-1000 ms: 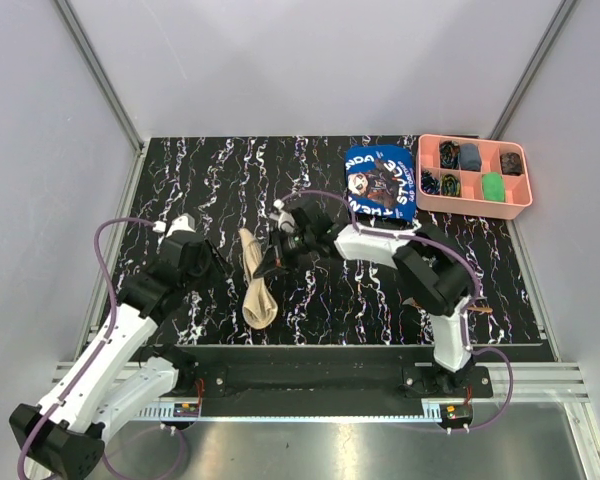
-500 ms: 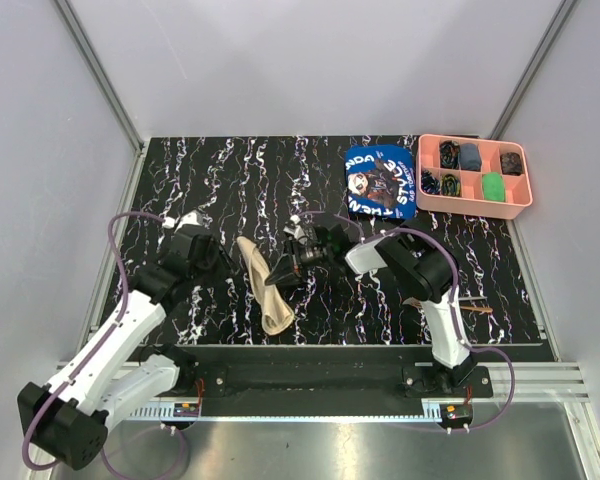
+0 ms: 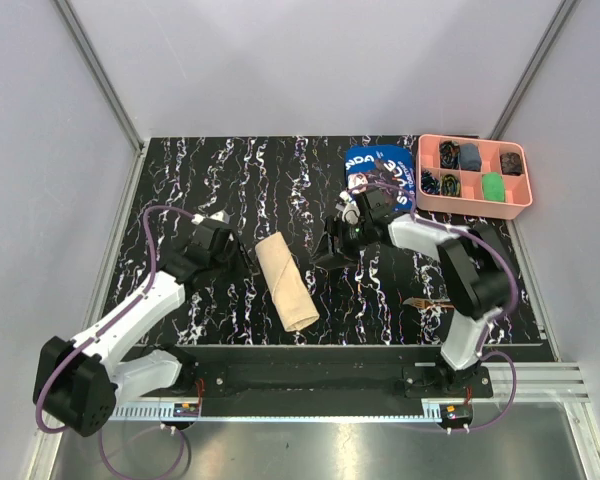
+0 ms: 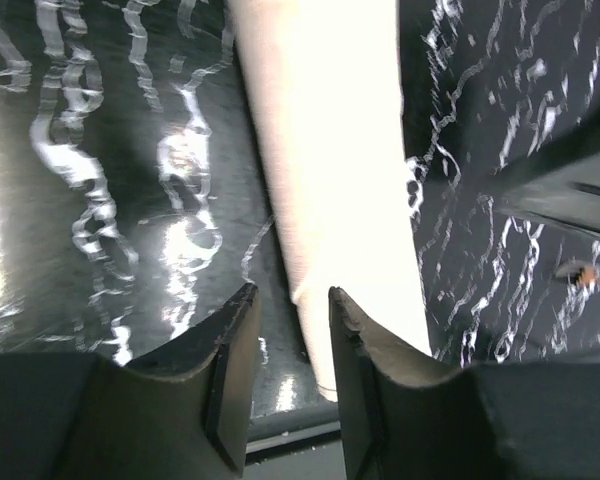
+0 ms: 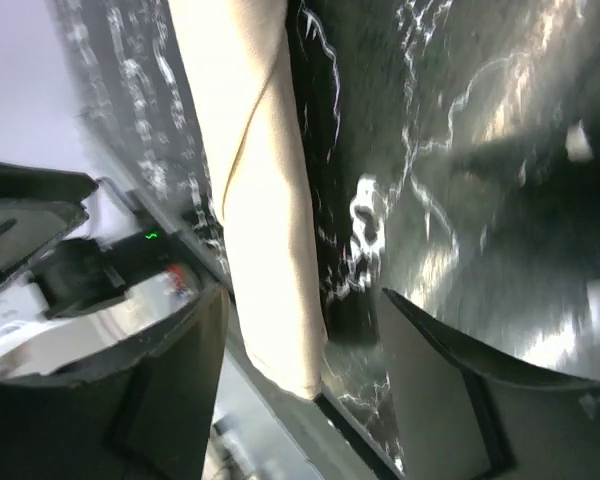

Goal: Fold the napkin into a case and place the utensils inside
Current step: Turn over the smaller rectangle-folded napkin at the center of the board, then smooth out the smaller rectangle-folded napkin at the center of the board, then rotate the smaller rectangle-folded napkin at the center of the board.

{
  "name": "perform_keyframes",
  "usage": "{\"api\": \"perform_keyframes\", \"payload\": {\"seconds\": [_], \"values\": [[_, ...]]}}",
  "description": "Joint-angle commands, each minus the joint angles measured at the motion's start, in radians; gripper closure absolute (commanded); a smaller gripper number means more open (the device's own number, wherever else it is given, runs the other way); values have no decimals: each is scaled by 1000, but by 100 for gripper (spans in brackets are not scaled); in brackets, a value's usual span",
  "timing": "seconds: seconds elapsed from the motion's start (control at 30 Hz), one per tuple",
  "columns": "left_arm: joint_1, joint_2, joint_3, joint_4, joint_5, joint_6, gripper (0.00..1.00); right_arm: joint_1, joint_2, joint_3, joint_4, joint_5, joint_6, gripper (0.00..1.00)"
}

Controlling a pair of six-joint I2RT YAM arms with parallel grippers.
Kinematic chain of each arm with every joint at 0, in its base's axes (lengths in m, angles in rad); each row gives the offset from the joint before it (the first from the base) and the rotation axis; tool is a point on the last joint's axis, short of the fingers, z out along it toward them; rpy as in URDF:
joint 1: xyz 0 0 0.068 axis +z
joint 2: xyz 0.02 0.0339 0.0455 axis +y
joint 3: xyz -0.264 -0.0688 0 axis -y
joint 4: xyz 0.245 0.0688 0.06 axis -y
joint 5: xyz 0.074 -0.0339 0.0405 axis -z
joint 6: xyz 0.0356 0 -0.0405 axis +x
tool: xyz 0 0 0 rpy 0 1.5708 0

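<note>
Since earlier frame: right gripper (image 3: 330,255) off case (image 3: 285,282), back toward upper right; case now flat. Left gripper (image 3: 238,262), arm reaching right, jaws slightly parted, empty, just beside case's left edge. Case lies diagonal, lower centre of table (image 3: 180,180). Right gripper spread wide, empty, near case's right side, apart.

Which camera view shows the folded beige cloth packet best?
The top external view: the whole folded beige cloth packet lies there with both ends visible. The left wrist view shows only an overexposed stretch of the packet. The right wrist view shows one end of it with a fold line.
</note>
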State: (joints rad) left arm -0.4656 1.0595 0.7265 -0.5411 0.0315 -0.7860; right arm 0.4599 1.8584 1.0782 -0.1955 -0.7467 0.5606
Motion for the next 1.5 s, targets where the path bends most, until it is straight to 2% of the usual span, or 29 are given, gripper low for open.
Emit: {"api": "perform_keyframes", "payload": {"seconds": [0.0, 0.07, 0.17, 0.2, 0.27, 0.3, 0.43, 0.53, 0.63, 0.77, 0.9, 1.0, 1.23, 1.47], "values": [[-7, 98, 36, 167, 140, 25, 66, 146, -177, 28, -325, 246, -137, 30], [-7, 192, 65, 228, 174, 24, 70, 263, -174, 28, -283, 283, -68, 32], [-7, 316, 128, 274, 199, 16, 74, 354, -197, -29, -145, 320, 28, 41], [-7, 344, 163, 279, 199, 19, 74, 358, -206, -53, -55, 304, 71, 50], [-7, 423, 194, 288, 182, 25, 74, 358, -212, -124, 14, 282, 105, 56], [-4, 453, 220, 293, 167, 22, 74, 358, -206, -135, 22, 279, 102, 62], [1, 603, 290, 276, 174, 25, 76, 355, -125, -187, 15, 313, 68, 67], [4, 692, 312, 291, 136, 31, 75, 352, -75, -181, 13, 323, 47, 67], [19, 767, 340, 271, 140, 51, 79, 352, -71, -153, -18, 343, 32, 67], [19, 669, 315, 271, 131, 62, 78, 353, -145, -126, -90, 371, 28, 67], [19, 516, 295, 225, 143, 51, 70, 361, -229, -72, -206, 412, 36, 64], [21, 374, 269, 178, 99, 37, 64, 396, -243, -32, -232, 437, 51, 58], [93, 61, 168, 67, 15, 34, 55, 545, -108, 109, -229, 454, 127, 54], [156, -50, 119, 1, 38, 57, 54, 600, -2, 140, -190, 460, 211, 59]]}}
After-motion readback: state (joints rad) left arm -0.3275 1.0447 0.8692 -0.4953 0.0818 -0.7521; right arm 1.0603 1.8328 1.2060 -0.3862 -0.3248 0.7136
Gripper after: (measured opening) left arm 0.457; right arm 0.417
